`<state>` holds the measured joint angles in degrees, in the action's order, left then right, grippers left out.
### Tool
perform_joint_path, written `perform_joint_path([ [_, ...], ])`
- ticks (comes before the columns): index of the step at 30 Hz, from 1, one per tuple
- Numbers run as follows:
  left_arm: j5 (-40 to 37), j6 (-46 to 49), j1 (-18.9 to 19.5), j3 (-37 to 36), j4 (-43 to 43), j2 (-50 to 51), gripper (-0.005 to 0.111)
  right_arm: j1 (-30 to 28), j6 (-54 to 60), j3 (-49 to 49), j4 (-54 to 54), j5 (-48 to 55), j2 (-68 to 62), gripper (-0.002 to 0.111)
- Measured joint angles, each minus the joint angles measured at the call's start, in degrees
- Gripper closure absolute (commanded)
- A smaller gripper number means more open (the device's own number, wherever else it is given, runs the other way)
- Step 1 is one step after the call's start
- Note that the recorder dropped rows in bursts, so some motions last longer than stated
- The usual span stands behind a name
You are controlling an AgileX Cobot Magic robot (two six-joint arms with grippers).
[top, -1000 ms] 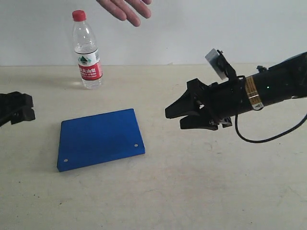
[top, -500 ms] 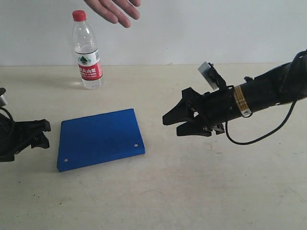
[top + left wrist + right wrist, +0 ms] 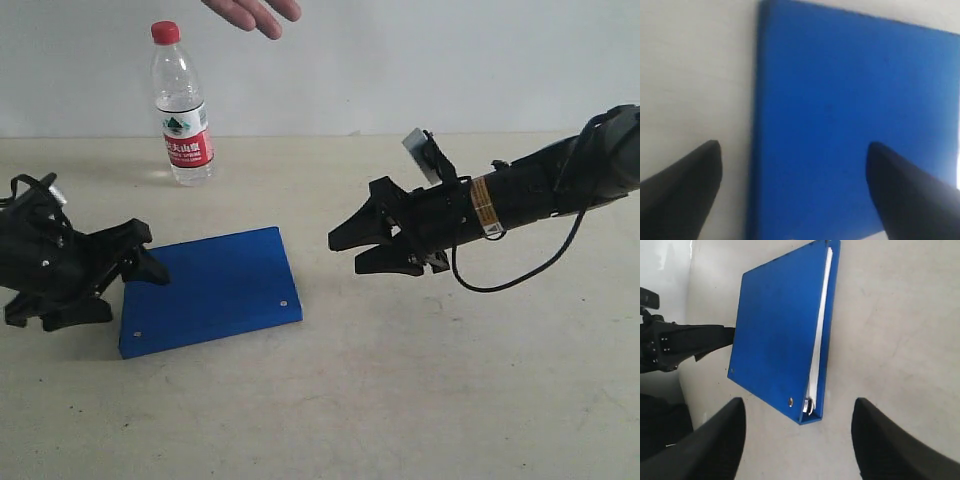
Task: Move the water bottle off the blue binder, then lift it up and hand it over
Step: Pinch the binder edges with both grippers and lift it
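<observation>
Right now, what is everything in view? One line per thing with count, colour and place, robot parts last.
Clear plastic water bottle with red screw cap: one, clear with a red, white and green label, standing upright on the table behind the binder, apart from it.
Flat rectangular ring binder: one, royal blue with white pages, lying closed on the table, left of centre in the exterior view.
Table: one, beige, under everything.
Wall: one, white, behind the table.
Person's hand: one, bare, at the exterior view's top edge right of the bottle's cap, not touching it.
Left gripper: one, black, open, at the binder's left edge.
Right gripper: one, black, open, right of the binder, apart from it.
</observation>
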<state>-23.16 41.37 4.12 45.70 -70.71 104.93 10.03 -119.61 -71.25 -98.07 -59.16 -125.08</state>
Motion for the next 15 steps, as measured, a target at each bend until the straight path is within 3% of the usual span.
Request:
perform_joint_path([
  [4, -3.60, 9.36, 0.00, 0.37, -11.57, 2.91, 0.033, 1.27, -0.40, -1.20, 0.28, -0.34, -1.70, 0.053],
  [11, -5.12, 12.22, 0.00, 0.65, -14.76, 3.77, 0.033, 4.11, -0.52, -3.82, 0.56, 0.75, -4.73, 0.053],
  [15, -11.87, 15.77, 0.00, 0.55, -17.66, 4.73, 0.037, 4.39, -0.62, -5.49, 2.25, 0.79, -6.68, 0.053],
])
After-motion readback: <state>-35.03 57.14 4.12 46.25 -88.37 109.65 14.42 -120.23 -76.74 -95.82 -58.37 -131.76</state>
